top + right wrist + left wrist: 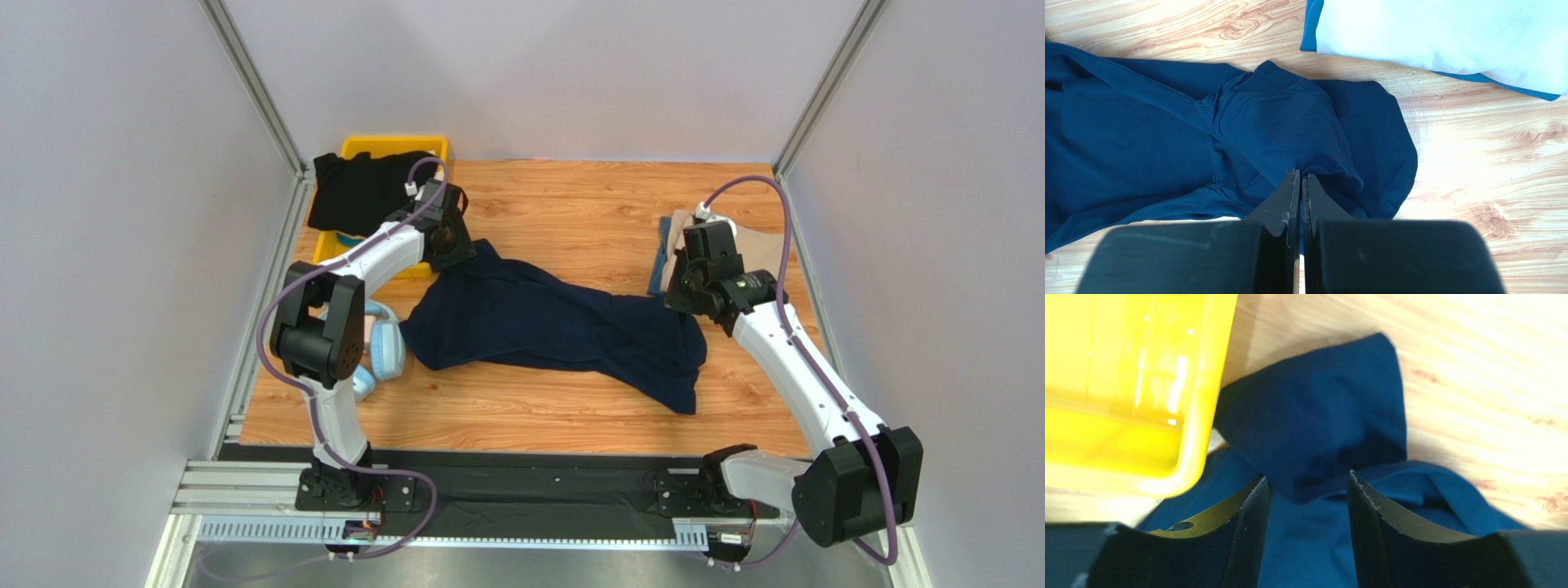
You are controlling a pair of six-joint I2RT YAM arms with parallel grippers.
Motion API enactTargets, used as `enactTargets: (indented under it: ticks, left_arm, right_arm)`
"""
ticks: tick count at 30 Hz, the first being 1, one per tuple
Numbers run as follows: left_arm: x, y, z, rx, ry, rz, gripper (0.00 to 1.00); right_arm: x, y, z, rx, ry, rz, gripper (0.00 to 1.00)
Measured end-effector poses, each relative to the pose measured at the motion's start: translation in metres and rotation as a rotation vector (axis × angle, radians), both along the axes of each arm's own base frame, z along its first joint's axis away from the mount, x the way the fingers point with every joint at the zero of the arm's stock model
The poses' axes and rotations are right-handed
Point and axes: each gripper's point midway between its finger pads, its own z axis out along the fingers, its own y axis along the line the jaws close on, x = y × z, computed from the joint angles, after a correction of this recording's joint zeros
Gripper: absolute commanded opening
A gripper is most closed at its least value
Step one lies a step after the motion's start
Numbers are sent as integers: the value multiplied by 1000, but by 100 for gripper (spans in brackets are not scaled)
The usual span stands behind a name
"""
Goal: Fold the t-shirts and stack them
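Observation:
The dark navy t-shirt lies crumpled and stretched across the middle of the table. My left gripper is open at its far left corner. In the left wrist view the jaws straddle a raised fold of the navy cloth. My right gripper is at the shirt's right end. In the right wrist view it is shut, pinching a fold of navy cloth. The tan t-shirt lies folded at the far right and looks pale in the right wrist view. The black t-shirt drapes over the bin.
The yellow plastic bin stands at the far left corner, close beside my left gripper; it also shows in the left wrist view. Light blue headphones lie left of the navy shirt. A blue cloth edge shows under the tan shirt.

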Motion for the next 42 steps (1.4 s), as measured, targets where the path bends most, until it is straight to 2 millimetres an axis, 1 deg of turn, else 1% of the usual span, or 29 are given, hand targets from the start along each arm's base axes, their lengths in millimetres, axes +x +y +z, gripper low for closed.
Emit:
enactTargets:
  ticks: [1,4,6,9,20,22,25,27,30,32,34,39,42]
  left_arm:
    - [3,0,1,1,-5,1,44]
    - [6,0,-2,10,-5,4,29]
    - [6,2,-4,22,-1,6,23]
    - [6,5,-7,45,0,1,0]
    - [6,13,-6,100,-9,-20,0]
    - [6,16,1,118,-21,-29,0]
    - [5,21,22,139,-62,-39,0]
    - [4,25,41,149,-104,-45,0]
    - [-1,30,80,151,-188,-49,0]
    - [-6,34,103,151,-240,-46,0]
    - [-14,39,120,151,-279,-44,0]
    - [-39,52,148,164,-332,-42,0]
    - [-57,59,163,163,-360,-44,0]
  right_arm:
    - [0,0,0,0,0,0,0]
    - [0,0,0,0,1,0,0]
    - [0,0,-1,-1,2,0,0]
    - [-2,0,-4,-2,9,0,0]
    - [-2,-4,-6,-16,10,-13,0]
    - [-1,-7,-4,-24,2,-29,0]
    - [-2,-13,4,-35,-28,-61,0]
    - [-2,-17,13,-36,-64,-84,0]
    - [-2,-22,33,-28,-128,-108,0]
    - [-1,-24,52,-21,-180,-120,0]
    - [2,-26,72,-15,-234,-133,0]
    - [0,-35,123,-6,-374,-169,0]
    - [-8,-40,161,14,-471,-181,0]
